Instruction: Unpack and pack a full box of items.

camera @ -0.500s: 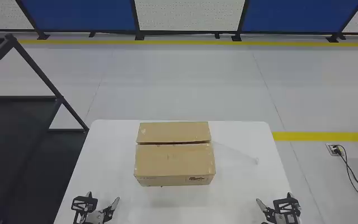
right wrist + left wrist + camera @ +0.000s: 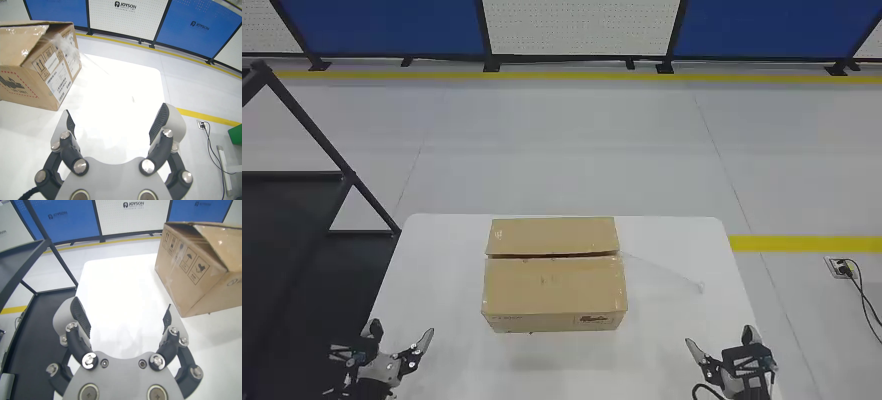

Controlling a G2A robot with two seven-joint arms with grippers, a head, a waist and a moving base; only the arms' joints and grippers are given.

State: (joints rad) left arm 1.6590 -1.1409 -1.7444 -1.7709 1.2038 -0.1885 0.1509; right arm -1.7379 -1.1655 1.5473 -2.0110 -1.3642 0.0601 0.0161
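Box point(image 2: 554, 318) at worktop point(image 2: 442, 290) centre looks stiff, likely heavy; take flaps point(image 2: 554, 237) by their edges. Both left fingers point(image 2: 80, 313) and right fingers point(image 2: 157, 121) stand wide, empty.

The box point(image 2: 554, 275) stands at the middle of the bench point(image 2: 442, 270); my left fingers point(image 2: 79, 315) hang before it at the near left corner, my right fingers point(image 2: 157, 121) at the near right, both well apart

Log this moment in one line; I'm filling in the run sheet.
box: on table, flaps loosely folded, untouched | left gripper: open, empty, apart from box | right gripper: open, empty, apart from box
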